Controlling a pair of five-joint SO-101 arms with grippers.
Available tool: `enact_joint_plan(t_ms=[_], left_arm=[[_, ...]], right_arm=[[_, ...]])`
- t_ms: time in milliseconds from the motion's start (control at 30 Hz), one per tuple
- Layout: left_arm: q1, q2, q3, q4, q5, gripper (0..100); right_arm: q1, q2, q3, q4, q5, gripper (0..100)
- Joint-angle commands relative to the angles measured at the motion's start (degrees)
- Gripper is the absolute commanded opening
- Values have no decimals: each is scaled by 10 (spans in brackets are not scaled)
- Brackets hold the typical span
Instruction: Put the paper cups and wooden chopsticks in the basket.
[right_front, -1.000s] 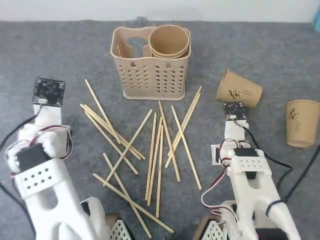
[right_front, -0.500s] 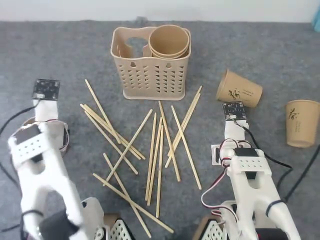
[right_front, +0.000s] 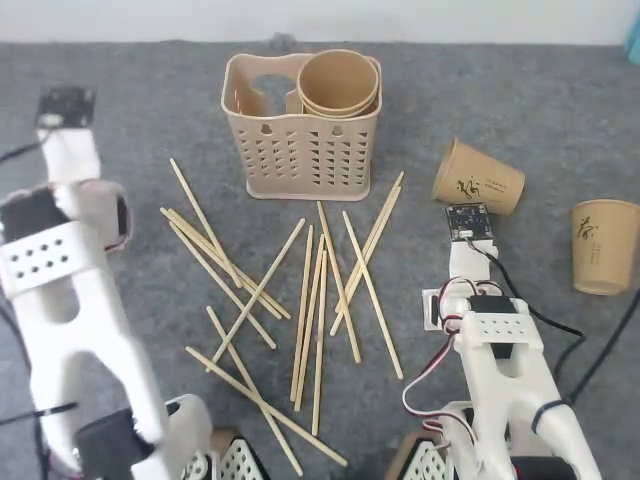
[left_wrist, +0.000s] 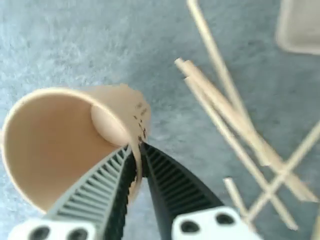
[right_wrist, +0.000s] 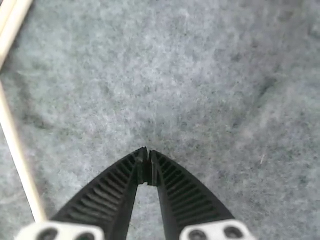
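Probably a robotics lab bench.
Grey felt mat under white left arm and right arm, wiring exposed; plain pale wall behind.

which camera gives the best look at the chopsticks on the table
The high view: the whole scatter of chopsticks lies in plain sight in front of the basket, ends and crossings included. The left wrist view catches a few blurred ones beside a cup; the right wrist view has a couple along its edge.
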Motion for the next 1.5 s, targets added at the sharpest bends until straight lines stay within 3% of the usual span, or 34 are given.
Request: enact_joint_plan(t_ms=[0, 200, 333, 533, 833, 1200, 1467], left_arm=[[82, 1, -175, 100, 54, 12], [226, 2, -365, 159, 143, 12], [314, 10, -428, 108, 207, 12], [414, 88, -488, 2, 241, 12], [429, 312, -726, -80, 326, 12], [428, 507, -886, -10, 323, 12], [451, 531, -922, 40, 250, 12]], right_arm=[[-6, -17, -3, -5, 9, 8], [-6, -17, -3, -5, 9, 8], [-6, -17, -3, -5, 9, 8], [-6, -17, -3, -5, 9, 8], [-6, -17, -3, -8, 9, 8], [-6, -17, -4, -9, 9, 8], [-6, -17, -4, -10, 30, 9]])
